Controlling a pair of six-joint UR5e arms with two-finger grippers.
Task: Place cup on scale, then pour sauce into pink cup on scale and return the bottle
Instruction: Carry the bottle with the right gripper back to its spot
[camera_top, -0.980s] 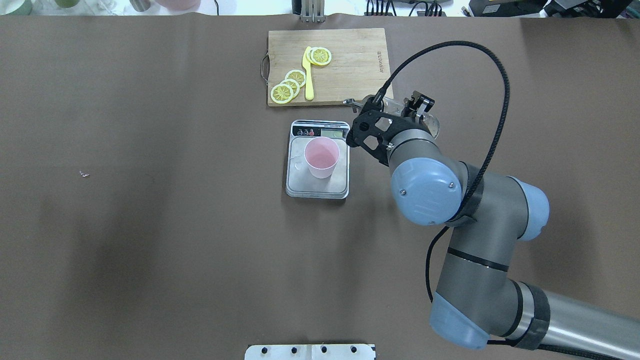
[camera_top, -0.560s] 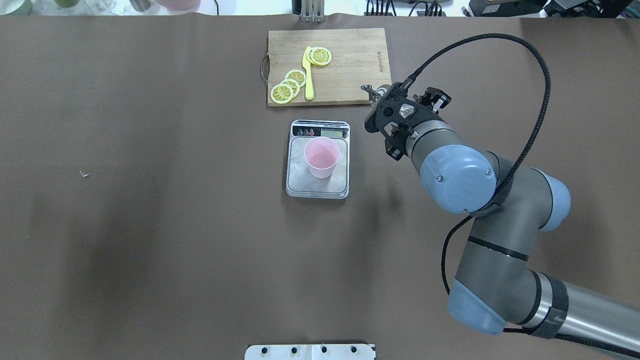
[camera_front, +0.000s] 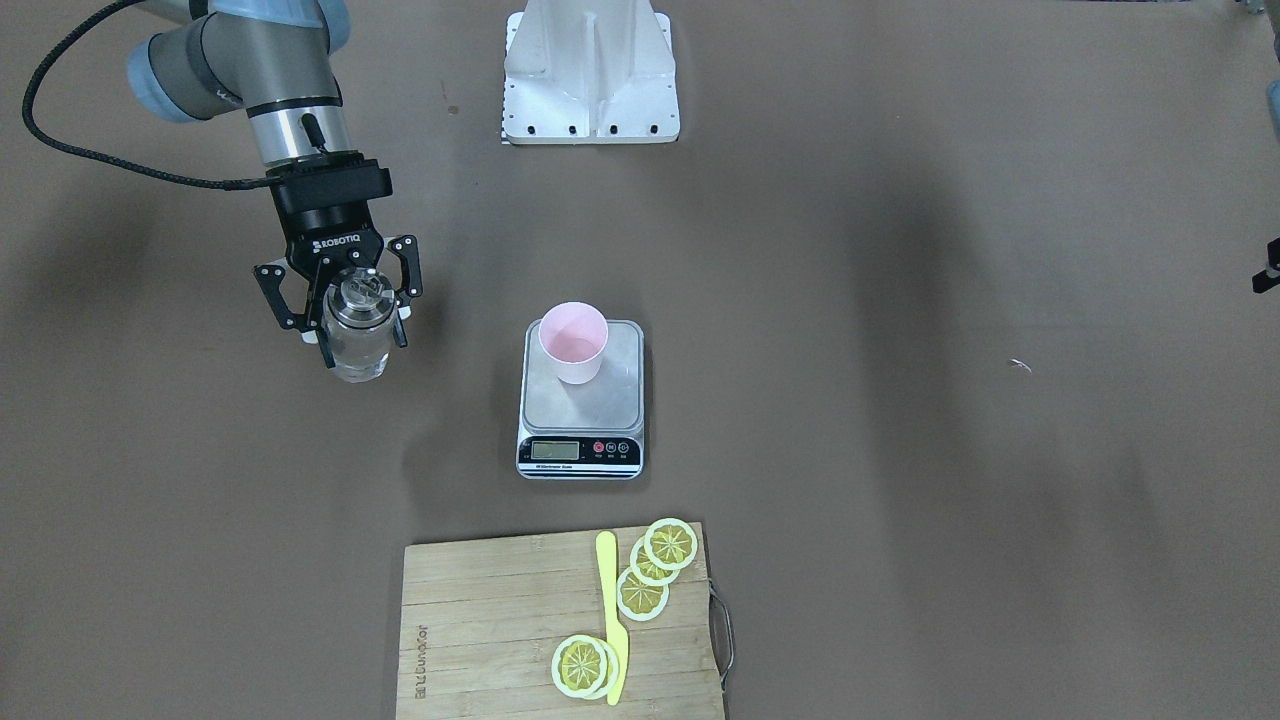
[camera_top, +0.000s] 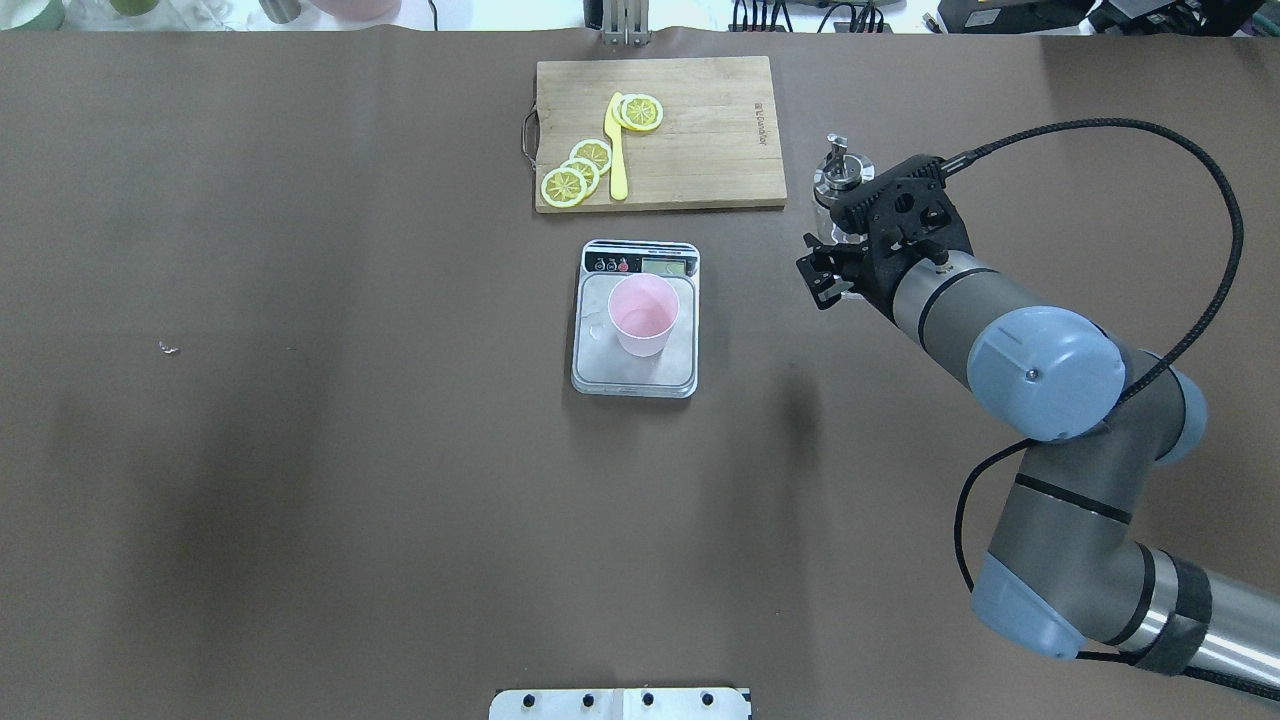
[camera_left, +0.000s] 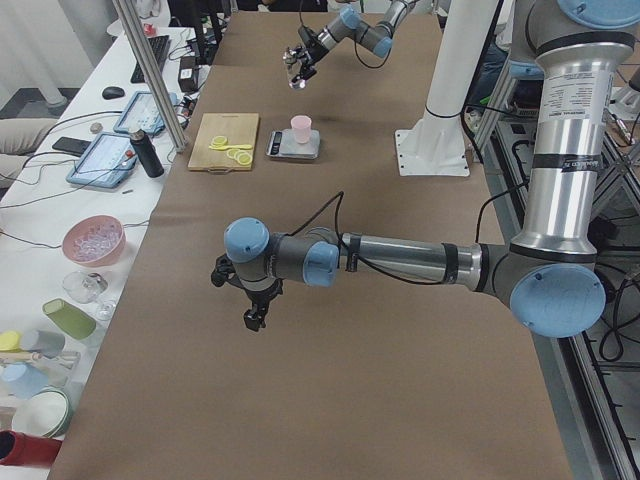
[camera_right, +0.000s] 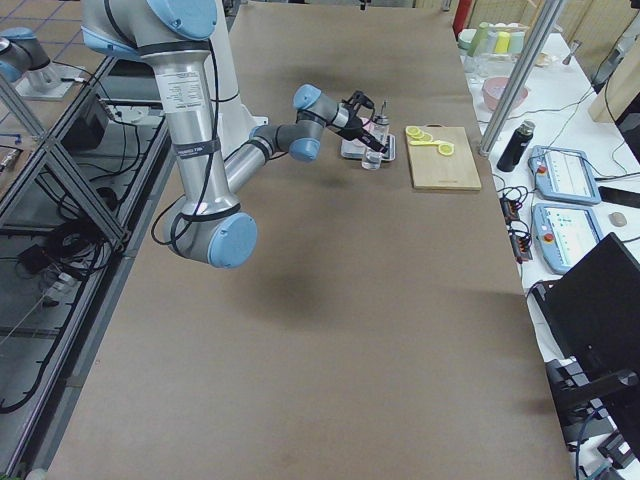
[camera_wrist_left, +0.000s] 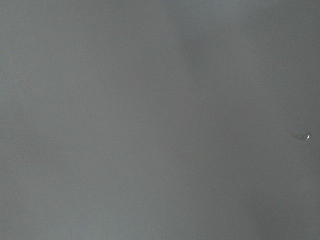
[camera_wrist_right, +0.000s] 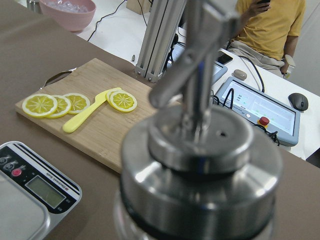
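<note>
The pale pink cup (camera_top: 645, 315) stands on the scale's silver platform (camera_top: 600, 365), also in the front view (camera_front: 572, 342). The scale's black strip (camera_front: 580, 450) holds the display. My right gripper (camera_top: 835, 250) is shut on the clear glass bottle (camera_top: 838, 178) and holds it tilted to the right of the scale, near the cutting board's corner. The front view shows the fingers (camera_front: 400, 310) around the bottle (camera_front: 357, 350), with clear liquid inside. Its metal cap (camera_wrist_right: 200, 165) fills the right wrist view. My left gripper (camera_left: 250, 315) shows only in the left side view; it is open.
A wooden cutting board (camera_top: 700, 140) with lemon slices (camera_top: 575, 175) and a yellow knife (camera_top: 617, 150) lies beyond the scale. The robot's white base plate (camera_top: 620, 703) sits at the near edge. A small white scrap (camera_top: 168, 348) lies at the left.
My right gripper has carried the bottle to the right, away from the scale and cup, and turned it closer to upright. The cup and scale have not moved.
</note>
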